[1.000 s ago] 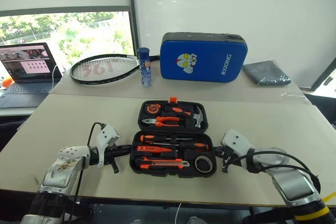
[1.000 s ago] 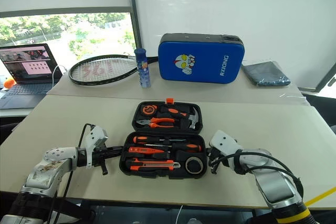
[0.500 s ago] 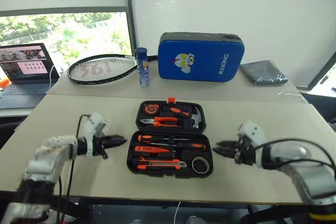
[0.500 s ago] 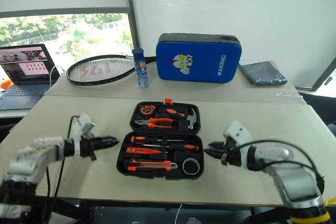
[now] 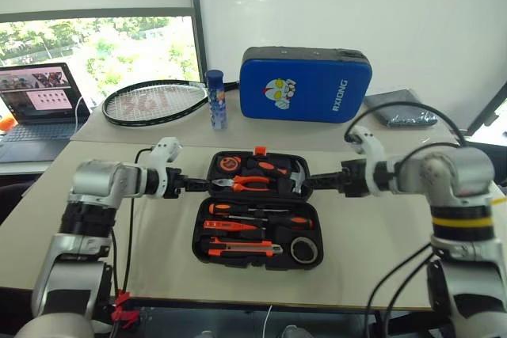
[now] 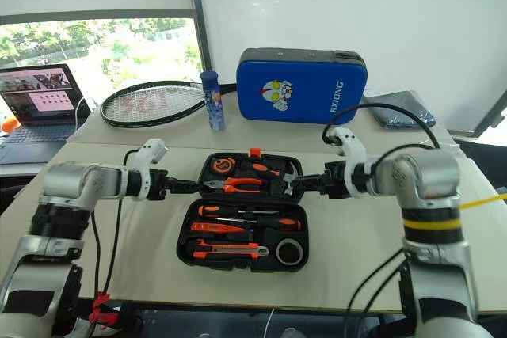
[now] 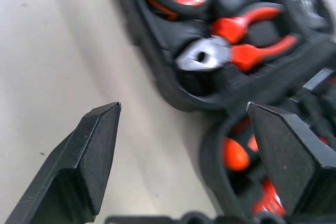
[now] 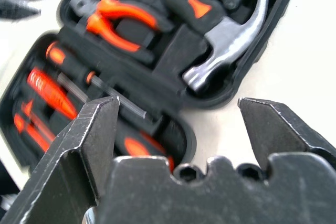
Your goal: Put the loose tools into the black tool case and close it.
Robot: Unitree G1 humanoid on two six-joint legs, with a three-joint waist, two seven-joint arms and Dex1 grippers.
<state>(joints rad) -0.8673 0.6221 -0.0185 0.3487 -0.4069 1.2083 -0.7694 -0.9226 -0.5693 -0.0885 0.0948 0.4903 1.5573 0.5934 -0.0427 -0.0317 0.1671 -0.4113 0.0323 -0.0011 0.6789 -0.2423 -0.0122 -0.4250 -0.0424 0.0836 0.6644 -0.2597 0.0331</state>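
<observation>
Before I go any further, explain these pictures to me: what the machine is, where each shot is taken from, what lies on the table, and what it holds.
This is a humanoid robot with two arms, each ending in a two-fingered black tool. Two pictures come from cameras in its head, looking down over its arms. The other two come from a camera on each wrist, looking along that tool's fingers.

On the near table lies the black tool case, open flat. Pliers and a hammer sit in its far half; screwdrivers, a utility knife and a tape roll in its near half.

The left tool and right tool hang beside the case's far half, one at each side, both open and holding nothing.

Behind are a tennis racket, a blue bottle, a blue padded case and a laptop.
</observation>
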